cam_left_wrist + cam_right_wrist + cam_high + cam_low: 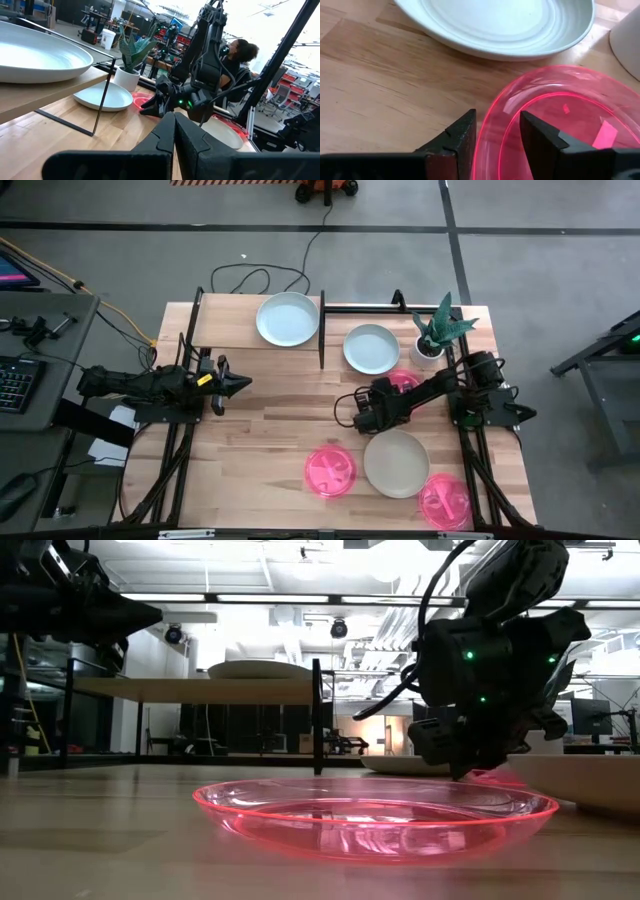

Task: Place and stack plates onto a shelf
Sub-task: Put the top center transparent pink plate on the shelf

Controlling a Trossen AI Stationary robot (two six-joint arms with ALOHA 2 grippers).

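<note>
One pale blue-white plate (288, 318) lies on the wooden shelf (225, 320) at the far left. A second pale plate (371, 348) rests on the table beside the shelf. Just near of it lies a pink plate (560, 115). My right gripper (497, 135) is open, slanting down. One finger (460, 137) stands outside the pink plate's left rim and the other (540, 135) stands over its inside. My left gripper (235, 383) hangs shut and level over the table's left.
Another pink plate (331, 471), a cream plate (396, 463) and a third pink plate (444, 502) lie near the front edge. A potted plant (432, 340) stands right of the pale table plate. Black shelf posts (321, 330) rise mid-table. A person (240, 55) sits beyond the table.
</note>
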